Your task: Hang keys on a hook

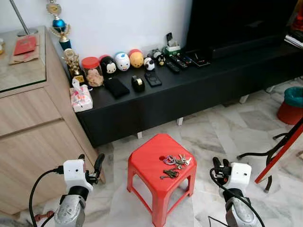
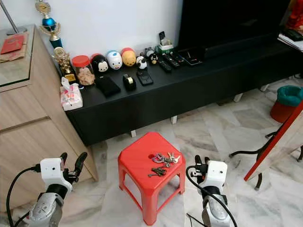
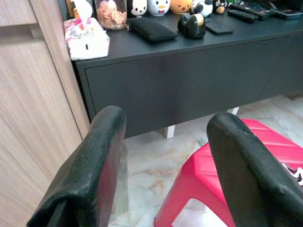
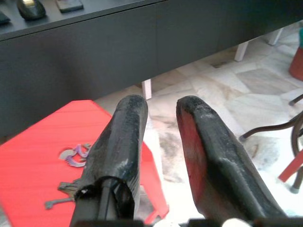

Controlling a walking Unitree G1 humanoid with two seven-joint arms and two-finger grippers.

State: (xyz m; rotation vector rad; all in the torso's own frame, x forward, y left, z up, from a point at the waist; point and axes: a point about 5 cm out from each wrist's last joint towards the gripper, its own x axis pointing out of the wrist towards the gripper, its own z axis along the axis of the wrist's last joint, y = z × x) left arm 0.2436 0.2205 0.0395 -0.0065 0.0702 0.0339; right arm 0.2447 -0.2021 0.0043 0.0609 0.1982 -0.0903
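Furniture comes first: one long black low cabinet (image 1: pixel 189 94) runs along the white wall, one pale wooden cupboard (image 1: pixel 33 118) stands to its left, and one red square plastic stool (image 1: pixel 158 165) sits on the marble floor between the two arms; no hook can be made out anywhere. On the cabinet top I count one red-lidded clear jar (image 1: pixel 91 71), one pink tissue pack (image 1: pixel 80 98), a row of about five rounded toy figures (image 1: pixel 123 60), one black tape dispenser (image 1: pixel 138 83) and several remotes, too small to count surely. On the stool seat lie two small bunches of metal keys: one with a purple tag (image 1: pixel 176 161) and a darker one (image 1: pixel 170 174) just beside it, nearer the robot; keys per bunch cannot be told. The left gripper (image 1: pixel 90 165) and right gripper (image 1: pixel 220 166) each hover low beside the stool, well apart from the keys; the left fingers (image 3: pixel 90 165) stand wide apart, the right fingers (image 4: pixel 120 142) a little apart, both empty. The keys look light, hard and loose, likely to splay, slide and jingle on smooth plastic; pinching the ring or tag seems the surest hold, leaving the ring free for hanging.
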